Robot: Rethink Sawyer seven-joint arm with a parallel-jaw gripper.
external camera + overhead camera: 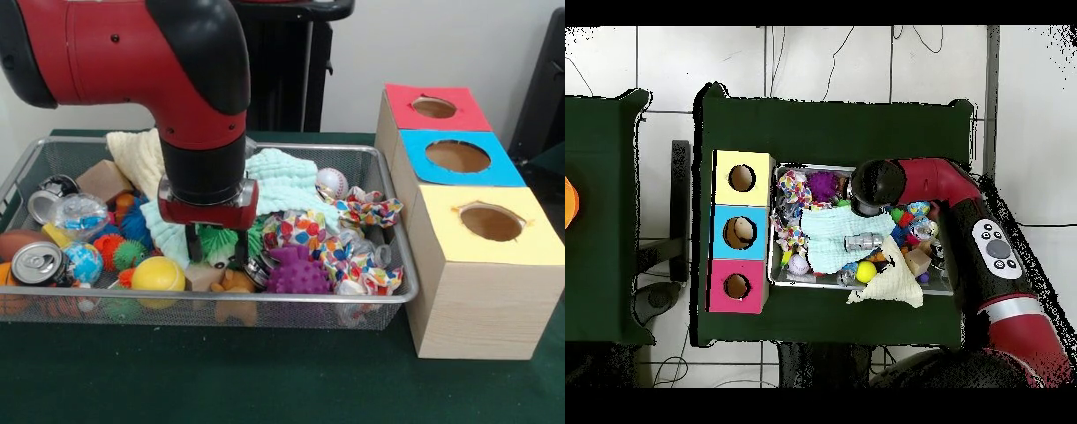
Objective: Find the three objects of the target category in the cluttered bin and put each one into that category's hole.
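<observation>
The wire mesh bin [291, 301] is full of mixed toys and cloths. A tan-orange plush animal [231, 286] lies at its front edge, between a yellow ball and a purple spiky ball. My gripper [216, 249] hangs straight down just above and behind the plush. Its two black fingers are apart, with a green spiky ball showing between them. The red-topped box with its round hole [433, 107] stands furthest back in the row of boxes to the right. In the overhead view the arm [937, 186] covers the gripper, and the red-topped hole [737, 286] shows beside the bin [773, 262].
The blue-topped hole [457, 156] and yellow-topped hole [491, 223] are in the same row of boxes. In the bin are a purple spiky ball [298, 272], a yellow ball [157, 274], a can [37, 263], a baseball [331, 183], a mint cloth [282, 181] and a patterned fabric [353, 231].
</observation>
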